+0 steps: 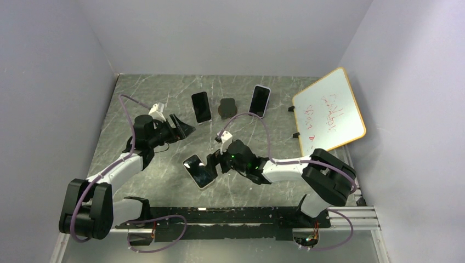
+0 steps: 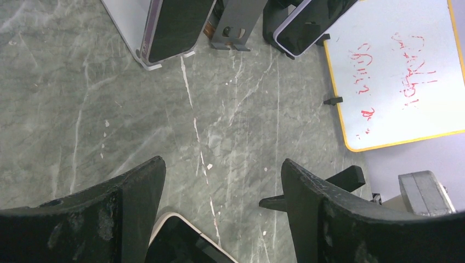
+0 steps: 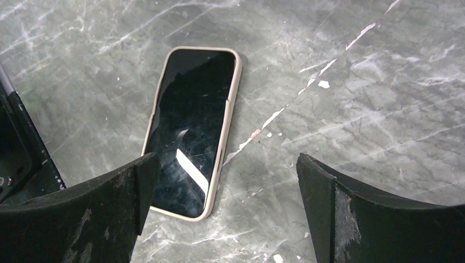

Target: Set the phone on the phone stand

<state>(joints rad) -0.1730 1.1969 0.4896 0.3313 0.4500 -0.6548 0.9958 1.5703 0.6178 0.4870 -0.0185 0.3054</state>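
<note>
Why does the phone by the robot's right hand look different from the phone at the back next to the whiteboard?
The near phone lies flat on the table; the back phone is propped on a dark stand. The near phone has a beige case; the back phone has a pale lilac edge. The near phone sits right by the open right gripper; the back phone is far from it. Both screens are dark.

Overhead, close wrist views; shared phone (image 1: 198, 171)
</note>
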